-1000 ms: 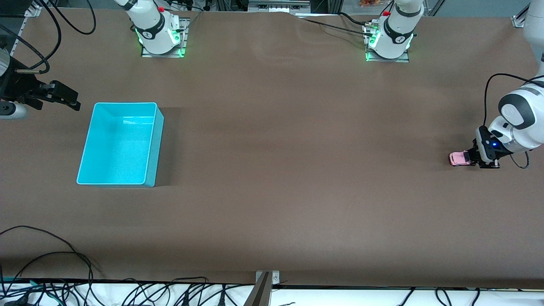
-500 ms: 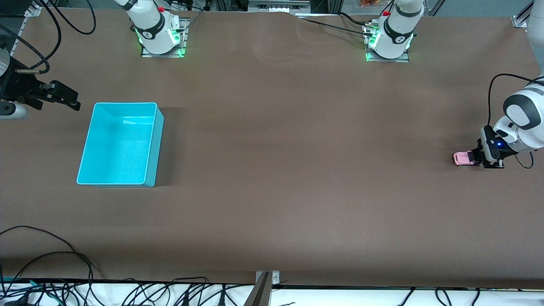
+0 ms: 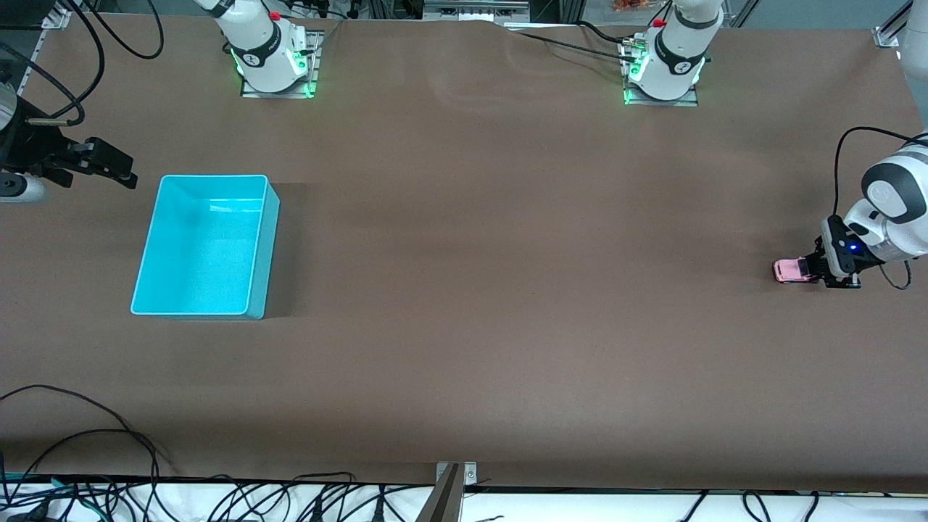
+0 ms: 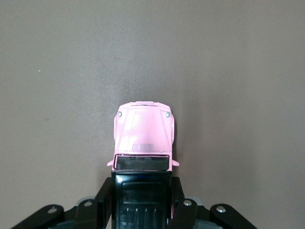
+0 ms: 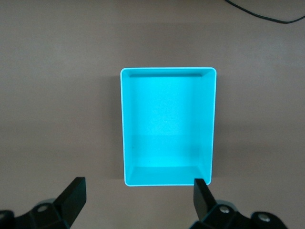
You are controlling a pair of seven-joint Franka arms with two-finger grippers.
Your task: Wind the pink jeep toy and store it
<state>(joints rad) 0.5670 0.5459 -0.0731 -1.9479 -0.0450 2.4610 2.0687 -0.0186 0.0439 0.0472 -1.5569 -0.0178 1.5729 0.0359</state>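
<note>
Even, soft overhead light; the cyan bin (image 3: 205,245) glows overbright with a faint shadow beside it; every view is sharp.

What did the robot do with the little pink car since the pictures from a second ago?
The left gripper, shut on the tiny pink jeep toy, dragged it backward along the brown table, toward the left arm's end. Most of that came early; lately it has hardly moved. The right gripper stayed waiting, open, beside the empty cyan plastic bin, which did not move.
</note>
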